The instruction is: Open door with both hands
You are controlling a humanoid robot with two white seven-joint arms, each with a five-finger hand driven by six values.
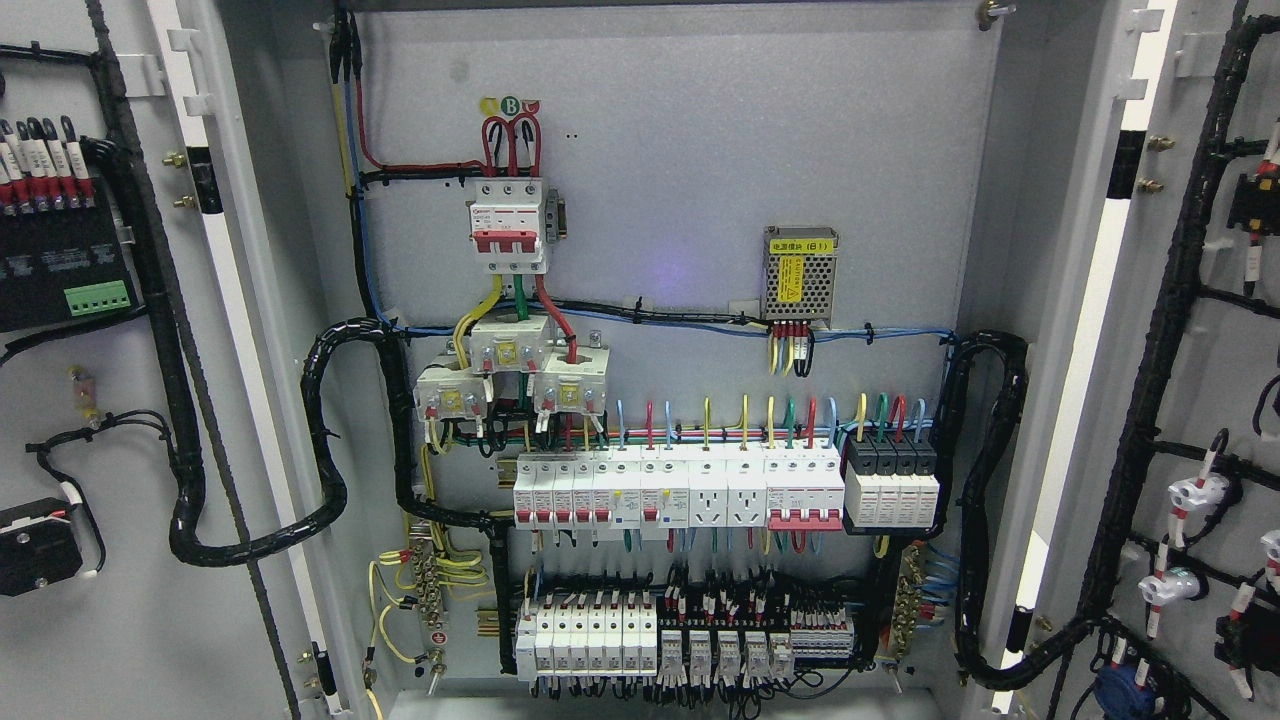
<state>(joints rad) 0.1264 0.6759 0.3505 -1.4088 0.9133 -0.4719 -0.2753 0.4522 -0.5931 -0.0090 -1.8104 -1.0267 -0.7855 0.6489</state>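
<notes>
- Inside the cabinet [680, 60], the back panel is fully exposed; both doors already stand swung wide, the left door [110, 400] filling the left edge of the view and the right door [1200, 400] the right edge, so the opening looks complete.
- Neither robot hand shows anywhere in the view; whether the fingers are released, clenched or holding something cannot be told.
- Near the panel's top edge sits a red-handled breaker [510, 225]; along the lower half runs a row of switches [720, 490], with a second row [680, 640] by the bottom edge; a small power supply [800, 277] hangs toward the upper right.
- Thick black cable bundles loop from the panel to each door, one on the left [320, 440] and one on the right [990, 500].
- Likely risks from here: a door pushed further could strain those bundles at the hinge side; an unheld door could drift back shut; a hand reaching in could snag loose wires or trip a switch.
</notes>
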